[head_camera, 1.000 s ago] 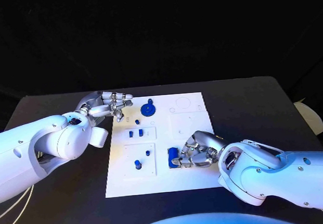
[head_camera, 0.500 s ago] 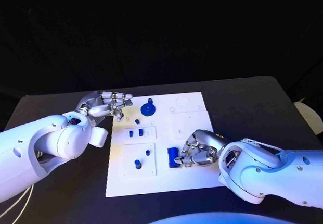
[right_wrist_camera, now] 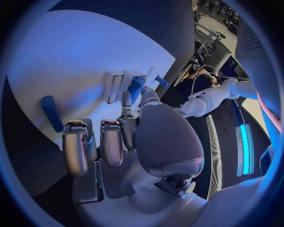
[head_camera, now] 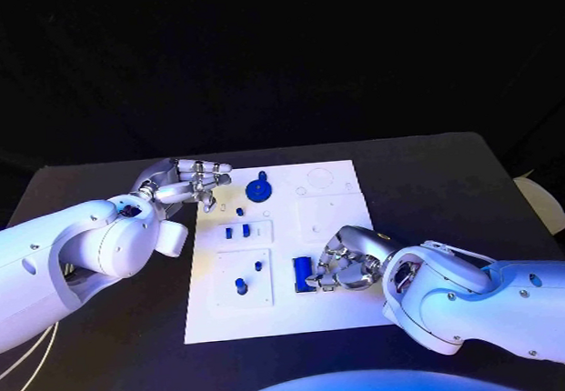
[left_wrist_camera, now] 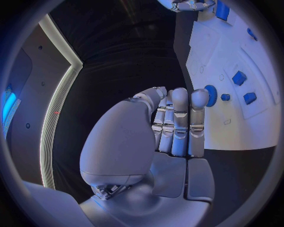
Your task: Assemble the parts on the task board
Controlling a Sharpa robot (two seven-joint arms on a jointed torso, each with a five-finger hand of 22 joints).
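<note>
Task board point(head_camera: 330, 306): right hand point(head_camera: 337, 266) closed beside blue block point(head_camera: 302, 273); left hand point(head_camera: 183, 181) was curled, holding nothing, beside board edge.

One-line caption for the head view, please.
Right hand at a blue part on the white task board; left hand beside it.

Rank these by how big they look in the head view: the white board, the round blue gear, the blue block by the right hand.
1. Board, by far.
2. Gear and block: too alike to rank.
</note>
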